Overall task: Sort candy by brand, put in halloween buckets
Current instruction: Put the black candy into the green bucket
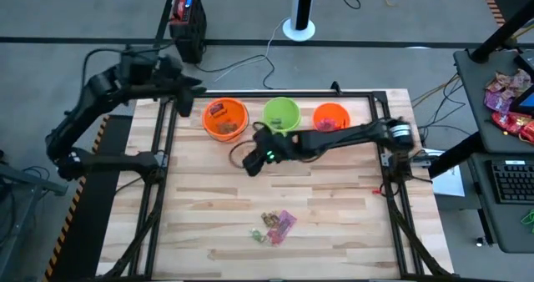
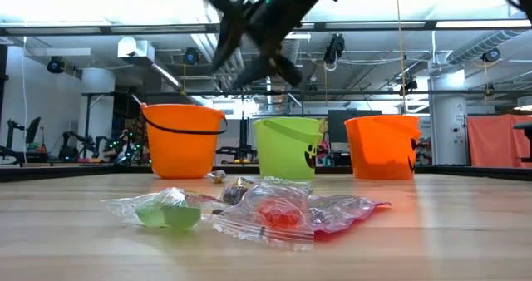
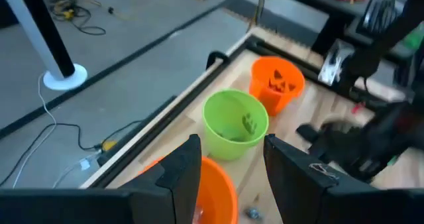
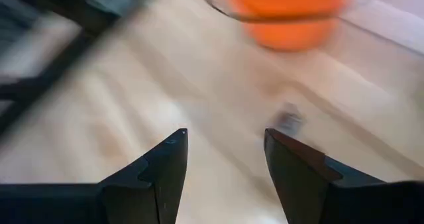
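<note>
Three buckets stand in a row near the table's far edge: an orange one (image 1: 225, 118) (image 2: 182, 140), a lime green one (image 1: 281, 113) (image 2: 288, 146) and a second orange one (image 1: 331, 117) (image 2: 381, 145). The left orange bucket holds a red packet, the right one pink pieces. A heap of candy in clear bags (image 1: 276, 225) (image 2: 266, 210) lies near the table's near edge. My right gripper (image 1: 239, 157) (image 4: 225, 144) hangs open above the table, just in front of the left orange bucket. My left gripper (image 1: 188, 100) (image 3: 232, 151) moves open over the far left corner.
Black frame rails (image 1: 167, 161) run along the table's left, right and far sides. A small loose piece (image 4: 288, 121) lies on the wood in front of the right gripper. A side desk with a keyboard (image 1: 511, 182) and packets stands to the right of the table.
</note>
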Available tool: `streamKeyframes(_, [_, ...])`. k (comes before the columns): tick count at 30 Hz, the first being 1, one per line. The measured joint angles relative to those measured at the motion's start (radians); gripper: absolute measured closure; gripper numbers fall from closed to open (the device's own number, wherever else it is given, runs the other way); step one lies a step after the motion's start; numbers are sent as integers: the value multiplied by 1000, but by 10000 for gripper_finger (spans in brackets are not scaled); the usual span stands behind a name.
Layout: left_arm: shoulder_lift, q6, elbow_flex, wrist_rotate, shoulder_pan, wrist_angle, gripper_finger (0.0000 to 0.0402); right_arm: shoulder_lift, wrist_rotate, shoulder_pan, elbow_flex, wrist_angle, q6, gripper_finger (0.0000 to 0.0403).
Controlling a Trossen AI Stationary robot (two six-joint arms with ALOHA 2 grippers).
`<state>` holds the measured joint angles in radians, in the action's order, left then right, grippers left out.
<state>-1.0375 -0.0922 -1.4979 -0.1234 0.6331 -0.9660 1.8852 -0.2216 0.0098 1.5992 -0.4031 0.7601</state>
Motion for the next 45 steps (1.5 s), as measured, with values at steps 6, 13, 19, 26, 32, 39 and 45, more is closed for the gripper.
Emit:
streamKeyframes(6, [83,-69,0,0,0,-39,254,189,-86,15,213,-252,45,211])
streamKeyframes(13, [136,-113,1,0,-2,-54,253,387,-123,10,389,-304,81,211])
streamKeyframes(19, [153,-128,1,0,-2,-54,253,511,-170,-6,506,-385,143,211])
streamKeyframes(26, [135,-127,2,1,-2,-53,254,583,-184,-8,573,-439,147,214])
streamKeyframes(32, [111,-114,2,1,-2,-53,254,584,-182,-5,570,-440,115,268])
streamKeyframes(39, [85,-82,2,1,-2,-53,254,559,-160,0,568,-470,30,380])
streamKeyframes(45, [80,18,2,1,-2,-181,254,404,-60,16,565,-620,-29,390])
